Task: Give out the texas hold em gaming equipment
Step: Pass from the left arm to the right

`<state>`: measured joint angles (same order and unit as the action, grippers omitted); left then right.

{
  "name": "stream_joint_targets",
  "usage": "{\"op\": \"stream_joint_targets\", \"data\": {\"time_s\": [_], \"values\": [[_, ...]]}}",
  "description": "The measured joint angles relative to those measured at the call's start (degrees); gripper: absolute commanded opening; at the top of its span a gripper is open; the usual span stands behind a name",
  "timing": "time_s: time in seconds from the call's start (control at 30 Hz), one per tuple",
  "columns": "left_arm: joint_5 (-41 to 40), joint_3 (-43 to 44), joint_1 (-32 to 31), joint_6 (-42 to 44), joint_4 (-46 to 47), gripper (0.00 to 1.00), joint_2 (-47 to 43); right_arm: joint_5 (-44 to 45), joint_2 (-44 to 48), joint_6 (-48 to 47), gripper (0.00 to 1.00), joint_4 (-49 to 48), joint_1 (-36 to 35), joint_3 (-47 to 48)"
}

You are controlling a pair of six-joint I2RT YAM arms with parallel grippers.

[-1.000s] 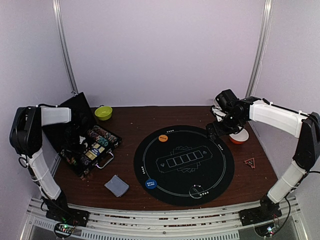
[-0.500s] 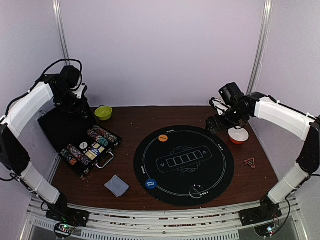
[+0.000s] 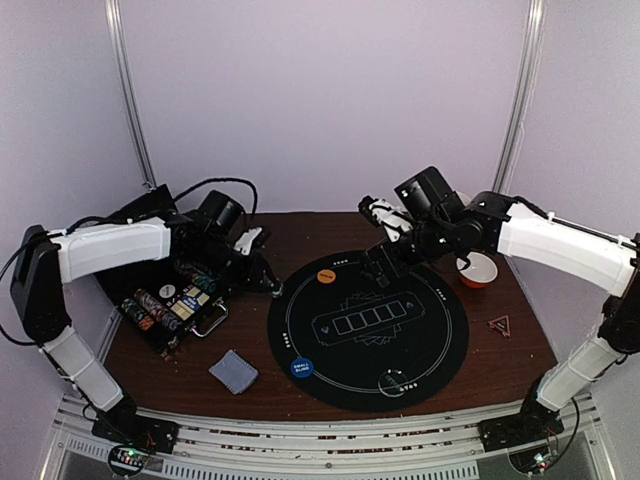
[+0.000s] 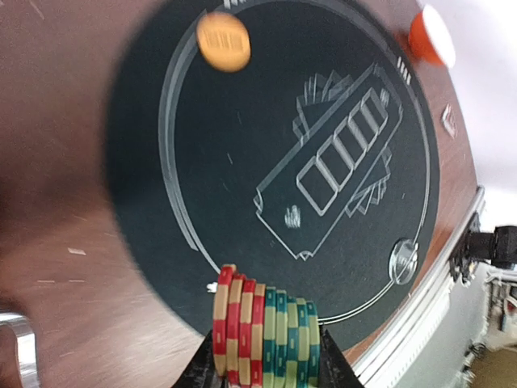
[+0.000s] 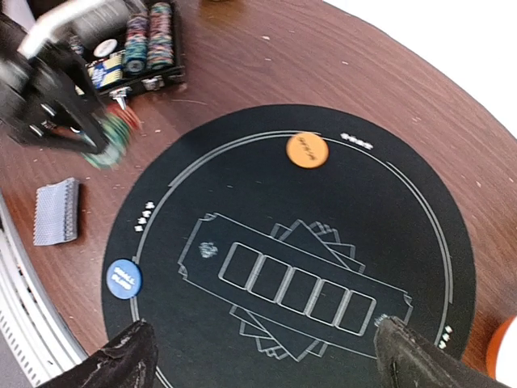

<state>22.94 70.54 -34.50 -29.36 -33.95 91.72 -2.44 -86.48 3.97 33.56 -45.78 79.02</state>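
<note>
**Item:** chip stack point(image 4: 262, 331), red and teal, pinched in left gripper point(image 4: 266, 376) above the mat's point(image 3: 430, 340) left edge.
**Right gripper** point(image 5: 266, 360): spread, empty, over the mat.
**Placed on the mat:** orange button point(image 3: 326, 276), blue button point(image 3: 301, 368), clear button point(image 3: 393, 381).
**Outstanding, by appearance:** held chips not set down; further chips in case point(image 3: 208, 322).

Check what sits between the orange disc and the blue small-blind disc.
Nothing loose: between orange disc and blue disc lies only bare printed mat, per the top view.

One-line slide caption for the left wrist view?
Left gripper clamps a stack of red and teal poker chips at the edge of the round black mat, orange button disc near its rim.
</note>
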Motion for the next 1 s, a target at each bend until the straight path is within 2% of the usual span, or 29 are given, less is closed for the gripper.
{"op": "stream_joint_targets", "data": {"time_s": [0.13,0.33,0.67,1.0], "values": [[4.8,-7.3,-1.9,-3.2,8.4,0.0,4.7,-0.5,-2.2,0.5,0.94,-2.9,-3.9,0.0],[8.8,-11.9,-1.9,-5.2,17.1,0.0,8.8,-0.8,-7.4,-0.8,0.93,-8.7,-9.2,0.0],[12.3,-21.0,-1.7,-7.3,26.3,0.0,9.2,-2.5,-18.5,-2.7,0.9,-14.8,-15.4,1.7],[15.7,-26.7,-0.2,-9.2,34.6,0.0,8.0,-3.4,-26.4,-8.2,0.89,-24.7,-16.6,3.3]]}}
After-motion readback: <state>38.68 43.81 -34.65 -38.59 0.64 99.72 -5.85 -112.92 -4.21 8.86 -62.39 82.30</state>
